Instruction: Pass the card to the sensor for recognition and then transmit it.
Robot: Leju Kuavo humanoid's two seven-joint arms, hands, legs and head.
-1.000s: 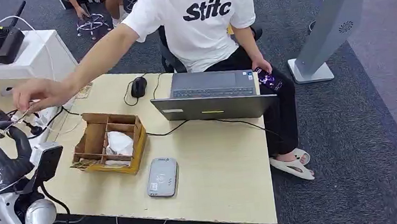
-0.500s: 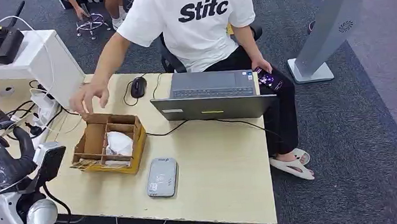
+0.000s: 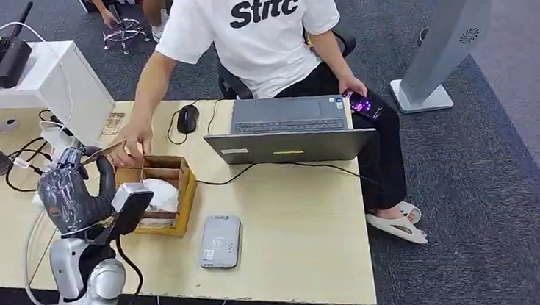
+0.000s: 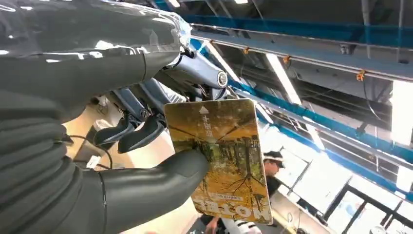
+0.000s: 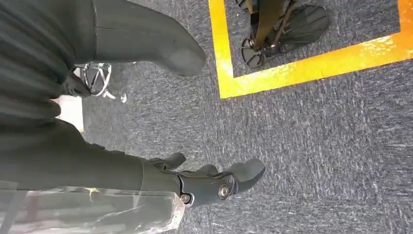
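While the left hand (image 3: 75, 192) stands raised at the lower left of the head view, it pinches the card (image 3: 104, 151) between thumb and fingers; in the left wrist view the thumb (image 4: 160, 181) presses on the card's (image 4: 220, 157) yellow printed face. A seated person's hand (image 3: 132, 139) is near the far end of the same card, just above the cardboard box (image 3: 182, 197) left of centre. That box is divided into compartments: one holds crumpled white paper (image 3: 161, 194), another looks bare, and the near ones are hidden behind the robot's wrist. Below the box, near the table's (image 3: 295, 224) front edge, lies the grey card sensor (image 3: 221, 241), apart from the box. An open laptop (image 3: 288, 129) sits at centre. The right hand (image 5: 214, 183) hangs over grey carpet, its fingers loosely curled and holding nothing.
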